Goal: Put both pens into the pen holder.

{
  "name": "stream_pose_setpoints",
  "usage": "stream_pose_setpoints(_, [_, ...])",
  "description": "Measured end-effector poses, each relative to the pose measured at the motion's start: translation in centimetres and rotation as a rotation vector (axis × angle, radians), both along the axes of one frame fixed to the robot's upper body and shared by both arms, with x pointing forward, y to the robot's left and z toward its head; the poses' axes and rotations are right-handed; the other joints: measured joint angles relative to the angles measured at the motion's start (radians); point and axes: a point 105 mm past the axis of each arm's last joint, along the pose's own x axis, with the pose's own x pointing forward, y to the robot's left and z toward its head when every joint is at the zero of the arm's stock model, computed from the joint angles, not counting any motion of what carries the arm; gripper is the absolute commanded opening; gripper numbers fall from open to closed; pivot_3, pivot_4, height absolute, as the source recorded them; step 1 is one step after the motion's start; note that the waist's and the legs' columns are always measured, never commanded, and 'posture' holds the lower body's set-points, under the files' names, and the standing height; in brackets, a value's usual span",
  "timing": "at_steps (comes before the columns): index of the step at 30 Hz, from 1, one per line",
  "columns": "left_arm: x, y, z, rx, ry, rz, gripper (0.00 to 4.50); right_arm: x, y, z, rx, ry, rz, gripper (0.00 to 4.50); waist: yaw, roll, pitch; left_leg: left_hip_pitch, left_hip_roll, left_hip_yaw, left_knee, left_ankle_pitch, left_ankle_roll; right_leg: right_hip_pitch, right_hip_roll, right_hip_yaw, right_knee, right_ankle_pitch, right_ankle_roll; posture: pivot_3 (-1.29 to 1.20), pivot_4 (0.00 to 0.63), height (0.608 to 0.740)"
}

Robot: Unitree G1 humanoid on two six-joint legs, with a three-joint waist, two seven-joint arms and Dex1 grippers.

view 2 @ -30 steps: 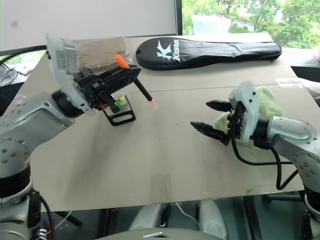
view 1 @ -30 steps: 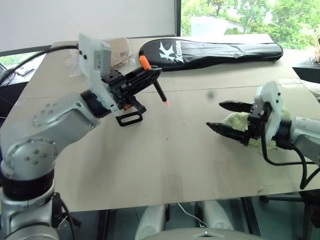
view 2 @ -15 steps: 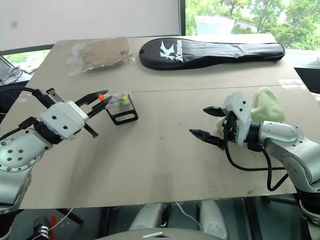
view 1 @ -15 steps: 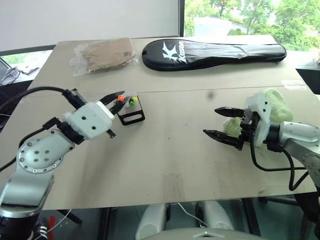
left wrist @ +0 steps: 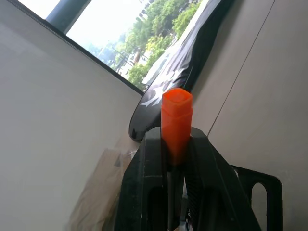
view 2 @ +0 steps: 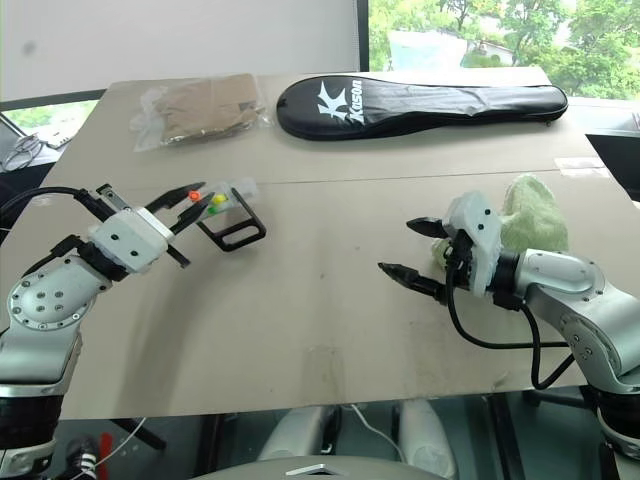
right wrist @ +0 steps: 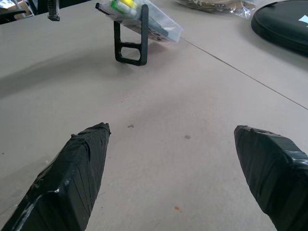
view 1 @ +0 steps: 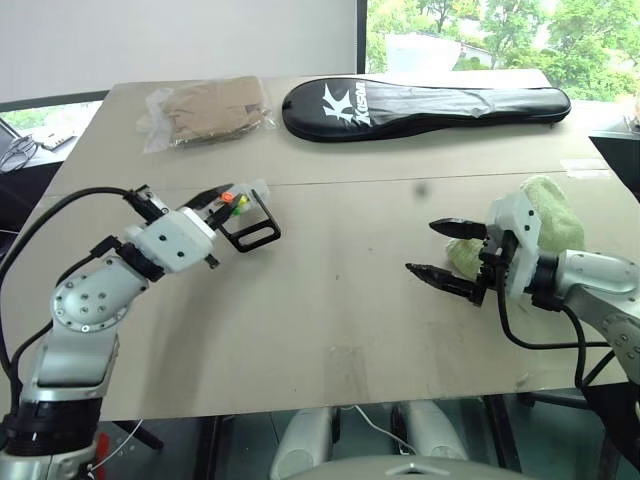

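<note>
My right gripper (view 1: 437, 249) hangs nearest, taped matte fingers spread wide and empty over the bare tabletop (view 1: 340, 310). Further off, my left gripper (view 1: 222, 198) pinches the orange-capped pen (left wrist: 176, 124) at the pen holder (view 1: 250, 215) (a clear rack on a slotted black plate), so it is nearly in. I cannot spot the blue pen. Beyond lies a crinkled bag (view 1: 205, 105).

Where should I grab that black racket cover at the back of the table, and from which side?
Probably its narrow handle end, toward the robot's right: the black racket cover lies flat, and its logo end looks too wide. Come from above, jaws across the neck.
</note>
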Motion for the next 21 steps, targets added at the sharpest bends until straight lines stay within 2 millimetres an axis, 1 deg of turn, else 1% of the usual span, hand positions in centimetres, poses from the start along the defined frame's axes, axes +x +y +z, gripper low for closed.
stream_pose_setpoints(3, [0.0, -0.1, 0.0, -0.038, 0.003, -0.031, 3.01, -0.2, 0.0, -0.1, 0.001, 0.001, 0.0, 4.5, 0.0, 0.0, 0.0, -0.001, 0.0, -0.001, 0.0, 0.0, 0.0, 0.0, 0.0, -0.001, 0.0, 0.0, 0.0, 0.0, 0.15, 0.74])
stream_pose_setpoints(4, [-0.2, -0.5, 0.0, -0.053, 0.011, -0.06, 3.64, -0.3, 0.0, -0.2, 0.004, 0.003, 0.0, 4.5, 0.0, 0.0, 0.0, -0.001, 0.0, -0.001, 0.0, 0.0, 0.0, 0.0, 0.0, -0.001, 0.0, 0.0, 0.0, 0.0, 0.15, 0.74])
stream_pose_setpoints(5, [-0.4, -0.7, 0.1, -0.067, 0.018, -0.083, 3.99, -0.4, 0.1, -0.2, 0.006, 0.004, 0.003, 4.5, 0.0, 0.0, 0.0, -0.001, 0.0, -0.001, 0.0, 0.0, 0.0, 0.0, 0.0, -0.001, 0.0, 0.0, 0.0, 0.0, 0.15, 0.74])
stream_pose_setpoints(7, [-1.1, -1.7, 0.5, -0.109, 0.031, -0.145, 3.99, -0.7, 0.2, 0.1, 0.03, -0.004, 0.018, 4.5, 0.0, 0.0, 0.0, -0.001, 0.0, -0.001, 0.001, 0.0, 0.0, 0.0, 0.0, -0.001, 0.0, 0.0, 0.0, 0.0, 0.15, 0.74])
stream_pose_setpoints(8, [-1.8, -2.6, 0.8, -0.141, 0.044, -0.195, 3.99, -0.9, 0.2, 0.6, 0.052, -0.024, 0.031, 4.5, 0.0, 0.0, 0.0, -0.001, 0.0, -0.002, 0.0, 0.0, 0.0, 0.0, -0.001, -0.001, 0.0, 0.0, 0.0, 0.0, 0.15, 0.74])
stream_pose_setpoints(10, [-2.6, -3.7, 0.9, -0.173, 0.077, -0.253, 3.99, -1.4, 0.5, 1.3, 0.082, -0.054, 0.058, 4.5, -0.001, 0.0, 0.0, 0.0, 0.0, -0.002, 0.0, 0.0, 0.0, 0.0, 0.0, 0.0, 0.0, 0.0, 0.0, 0.0, 0.15, 0.74])
stream_pose_setpoints(11, [-3.5, -4.3, 0.3, -0.185, 0.121, -0.282, 3.99, -1.7, 0.7, 1.8, 0.114, -0.071, 0.079, 4.5, -0.005, 0.0, 0.0, 0.0, 0.0, -0.001, 0.0, 0.0, 0.0, 0.001, 0.0, 0.0, 0.0, 0.0, 0.0, 0.0, 0.15, 0.74])
stream_pose_setpoints(13, [-4.3, -5.0, -1.0, -0.193, 0.201, -0.31, 3.99, -2.0, 0.8, 2.4, 0.144, -0.092, 0.095, 4.5, -0.006, 0.0, 0.0, 0.001, 0.0, -0.001, 0.0, 0.0, 0.0, 0.001, 0.0, 0.001, 0.0, 0.0, 0.0, 0.0, 0.15, 0.74])
stream_pose_setpoints(14, [-5.0, -5.4, -2.4, -0.195, 0.269, -0.322, 3.99, -2.2, 0.9, 2.7, 0.157, -0.104, 0.107, 4.5, -0.006, 0.0, 0.0, 0.001, 0.0, -0.001, 0.0, 0.0, 0.0, 0.001, 0.0, 0.001, 0.0, 0.0, 0.0, 0.0, 0.15, 0.74])
stream_pose_setpoints(16, [-5.4, -5.5, -4.3, -0.221, 0.367, -0.31, 3.99, -2.5, 1.1, 3.0, 0.175, -0.11, 0.123, 4.5, -0.004, 0.0, 0.0, 0.001, 0.0, -0.001, 0.0, 0.0, 0.0, 0.001, 0.0, 0.0, 0.0, 0.0, 0.0, 0.0, 0.15, 0.74])
stream_pose_setpoints(21, [-6.3, -5.6, -7.0, -0.262, 0.526, -0.271, 3.99, -2.8, 1.4, 3.3, 0.192, -0.12, 0.144, 4.5, 0.001, 0.0, 0.0, 0.001, 0.0, -0.001, 0.001, 0.0, 0.0, 0.002, 0.0, 0.0, 0.0, 0.0, 0.0, 0.0, 0.15, 0.74])
